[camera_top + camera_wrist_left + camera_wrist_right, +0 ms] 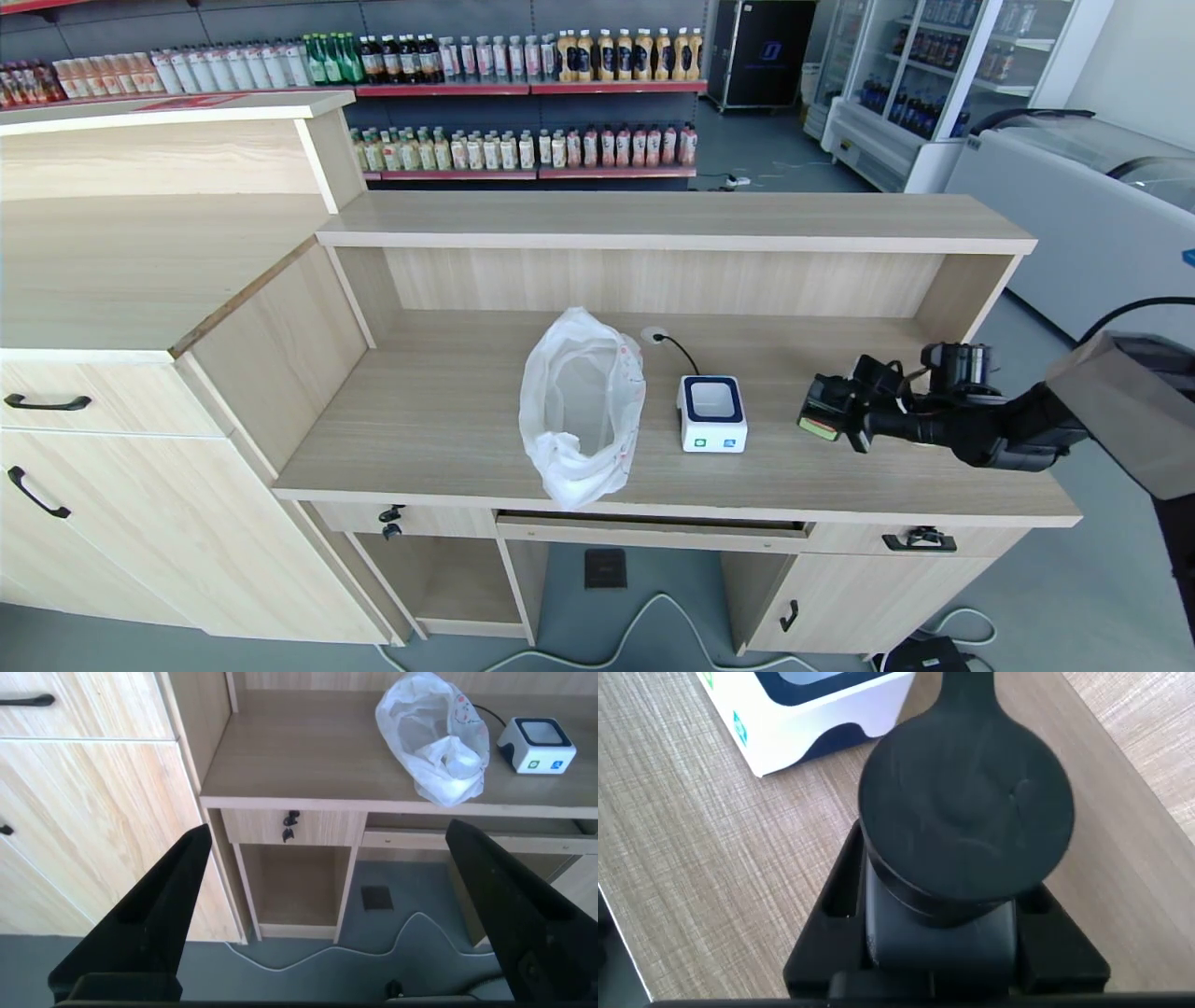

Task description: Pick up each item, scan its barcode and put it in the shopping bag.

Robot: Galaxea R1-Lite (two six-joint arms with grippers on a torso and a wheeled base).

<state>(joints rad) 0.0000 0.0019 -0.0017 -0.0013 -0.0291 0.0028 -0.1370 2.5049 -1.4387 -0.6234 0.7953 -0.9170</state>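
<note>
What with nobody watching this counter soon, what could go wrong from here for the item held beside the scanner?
1. The shopping bag lies slumped with its mouth partly collapsed, so the dark item in the right tool may catch the rim or push the bag away.
2. The scanner sits between the item and the bag, so a low carry could knock it.

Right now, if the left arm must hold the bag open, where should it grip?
Take the bag's bunched rim at its near end, by the counter's front edge, coming from the robot's left. The film looks folded thickest there, and the scanner crowds the other side.
</note>
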